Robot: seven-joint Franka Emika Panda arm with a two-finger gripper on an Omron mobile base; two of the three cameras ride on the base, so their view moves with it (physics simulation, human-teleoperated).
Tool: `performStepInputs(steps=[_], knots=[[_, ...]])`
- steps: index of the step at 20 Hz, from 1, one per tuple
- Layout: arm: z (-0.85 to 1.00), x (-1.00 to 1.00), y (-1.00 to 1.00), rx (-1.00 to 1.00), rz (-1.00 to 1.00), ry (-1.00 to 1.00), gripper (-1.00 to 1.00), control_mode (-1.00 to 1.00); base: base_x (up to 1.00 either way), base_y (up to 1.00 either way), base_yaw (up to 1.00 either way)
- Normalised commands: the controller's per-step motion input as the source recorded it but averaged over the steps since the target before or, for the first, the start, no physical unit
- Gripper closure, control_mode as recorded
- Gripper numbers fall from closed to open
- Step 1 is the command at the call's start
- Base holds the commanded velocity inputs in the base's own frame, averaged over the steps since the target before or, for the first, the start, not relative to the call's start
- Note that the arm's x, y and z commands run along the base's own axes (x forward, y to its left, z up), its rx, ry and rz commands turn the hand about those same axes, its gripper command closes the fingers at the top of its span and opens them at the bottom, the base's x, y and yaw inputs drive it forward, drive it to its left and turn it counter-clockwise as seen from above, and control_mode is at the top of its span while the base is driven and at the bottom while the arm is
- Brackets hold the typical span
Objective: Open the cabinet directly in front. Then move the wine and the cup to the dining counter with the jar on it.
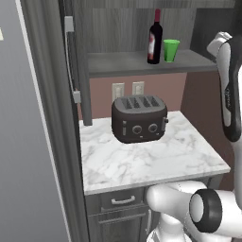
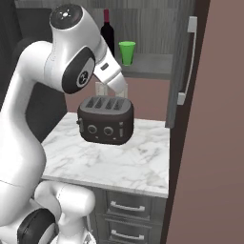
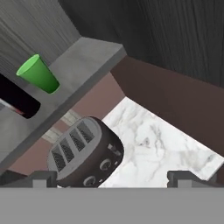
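Observation:
The cabinet stands open, its left door (image 1: 71,61) and right door (image 2: 185,62) swung outward with their silver bar handles showing. On its grey shelf (image 1: 123,64) the dark wine bottle (image 1: 154,40) (image 2: 107,33) (image 3: 17,103) stands upright. The green cup (image 1: 171,50) (image 2: 127,52) (image 3: 38,73) is just to the bottle's right. My gripper (image 3: 113,178) is open and holds nothing. It hangs above the wall counter, in front of the shelf, apart from both objects. The dining counter and the jar are out of view.
A dark four-slot toaster (image 1: 139,118) (image 2: 106,120) (image 3: 85,153) sits on the narrow marble wall counter (image 1: 156,160), under the shelf. Two wall outlets (image 1: 127,89) are behind it. Drawer fronts (image 2: 126,207) lie below the counter. A tall grey panel (image 1: 28,142) stands at the left.

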Motion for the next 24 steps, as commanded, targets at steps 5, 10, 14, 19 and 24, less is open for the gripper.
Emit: performStepInputs(steps=[5,10,14,19,24], knots=[[0.02,0.03,0.00,0.02,0.00,-0.12,-1.00,-1.00,0.00,0.00,0.00],[0.04,0.22,0.00,0.01,0.00,-0.16,-1.00,-1.00,0.00,0.00,0.00],[0.09,0.44,0.06,0.01,0.00,-0.11,-1.00,-1.00,0.00,0.00,0.00],[0.16,0.47,0.16,0.00,0.00,-0.01,-1.00,-1.00,0.00,0.00,0.00],[0.18,0.53,0.19,0.00,0.00,0.00,-1.00,-1.00,0.00,0.00,0.00]])
